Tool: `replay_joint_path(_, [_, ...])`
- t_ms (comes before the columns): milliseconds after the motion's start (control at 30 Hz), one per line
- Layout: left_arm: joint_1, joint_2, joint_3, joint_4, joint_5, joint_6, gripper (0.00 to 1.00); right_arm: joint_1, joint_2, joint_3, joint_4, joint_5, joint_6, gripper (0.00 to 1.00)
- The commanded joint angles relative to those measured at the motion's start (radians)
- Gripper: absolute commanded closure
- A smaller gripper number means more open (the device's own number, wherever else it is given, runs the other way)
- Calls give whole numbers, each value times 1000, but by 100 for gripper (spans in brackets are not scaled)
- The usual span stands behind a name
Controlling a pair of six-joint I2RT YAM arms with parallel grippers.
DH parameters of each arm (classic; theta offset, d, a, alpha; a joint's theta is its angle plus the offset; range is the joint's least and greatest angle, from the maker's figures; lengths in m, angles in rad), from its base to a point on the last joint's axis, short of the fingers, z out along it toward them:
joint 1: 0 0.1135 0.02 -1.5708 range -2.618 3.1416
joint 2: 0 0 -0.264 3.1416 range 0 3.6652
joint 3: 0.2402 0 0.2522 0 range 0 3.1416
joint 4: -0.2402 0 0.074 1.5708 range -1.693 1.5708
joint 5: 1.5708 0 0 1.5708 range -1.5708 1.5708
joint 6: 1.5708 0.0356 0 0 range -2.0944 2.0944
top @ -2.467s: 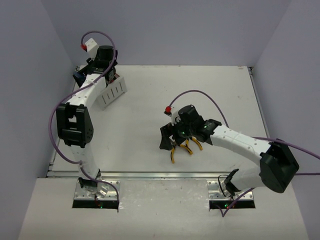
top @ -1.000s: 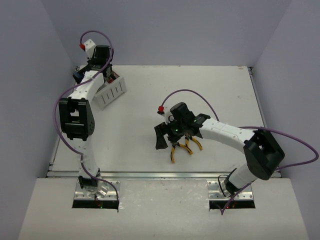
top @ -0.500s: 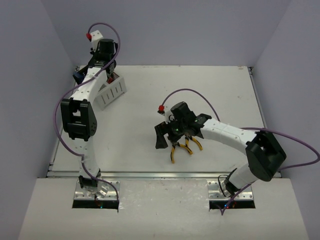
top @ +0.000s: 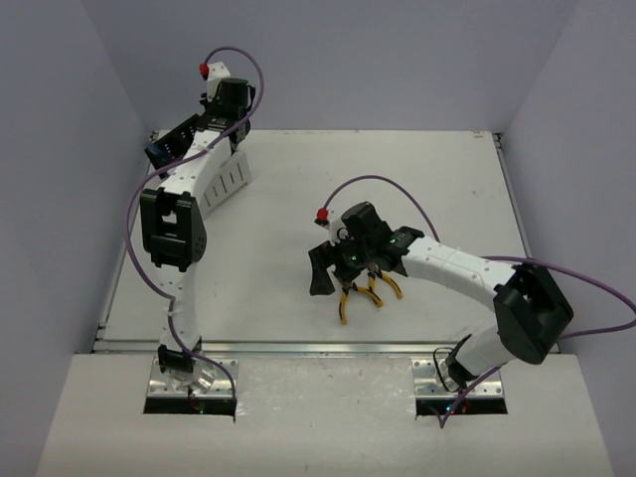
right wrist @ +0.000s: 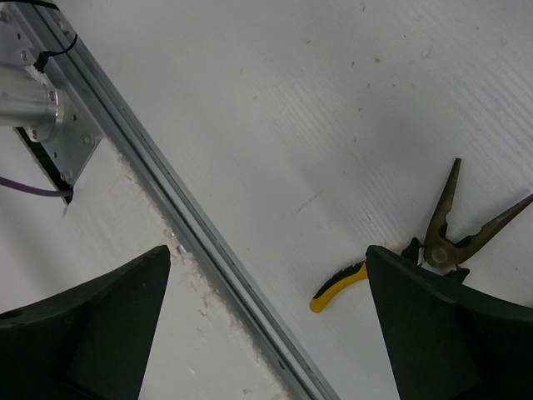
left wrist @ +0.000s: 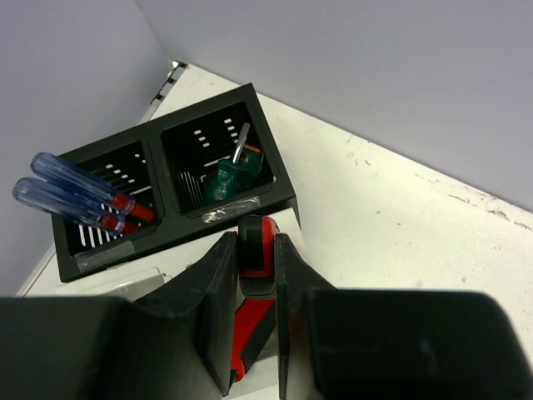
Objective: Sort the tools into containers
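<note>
Hanging over the far left corner of the table [top: 328,179], the left gripper [left wrist: 256,250] is seen closed narrowly on a red-black utility knife [left wrist: 259,237]. The knife is pinched between both fingers, its red end poking out just past the fingertips and the rest of its body running back between them. Just ahead of the fingertips a black container [left wrist: 166,237] with two compartments is found. In the compartment straight ahead of the gripper a green-handled screwdriver [left wrist: 229,177] is stood with its blade up. In the compartment ahead and to the left, two blue-handled screwdrivers [left wrist: 67,196] with red collars are leaned over the outer wall. A white slotted container [top: 227,179] is joined to the black one and lies under the left wrist in the top view. Whether the knife touches any container cannot be told.

Near the middle of the table the right gripper [right wrist: 268,258] is held spread wide, with nothing between its fingers. Yellow-handled pliers [right wrist: 435,248] are lain flat on the table just beside the right finger, jaws parted and pointing away from the gripper, one handle reaching into the gap. An aluminium rail [right wrist: 191,250] is crossed beneath the open fingers in the wrist view.
</note>
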Motion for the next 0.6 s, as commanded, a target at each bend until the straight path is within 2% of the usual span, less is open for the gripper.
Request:
replay_joint_path(0, [-21, 33, 34, -24, -1, 14, 95, 3, -41, -5, 26, 4, -15, 1])
replay_joint_path(200, [-40, 3, -40, -30, 3, -44, 85, 5, -53, -17, 30, 4, -14, 1])
replay_joint_path(267, [-41, -17, -73, -27, 4, -66, 87, 3, -58, -22, 33, 4, -13, 1])
replay_joint_path(333, [-42, -37, -119, -35, -2, -106, 95, 3, -60, -24, 35, 3, -11, 1])
replay_joint_path(433, [-40, -35, -147, -56, -2, -142, 100, 5, -67, -34, 40, -1, -9, 1])
replay_joint_path(567, [-40, -36, -185, -86, -11, -188, 100, 3, -82, -47, 43, 2, -8, 1])
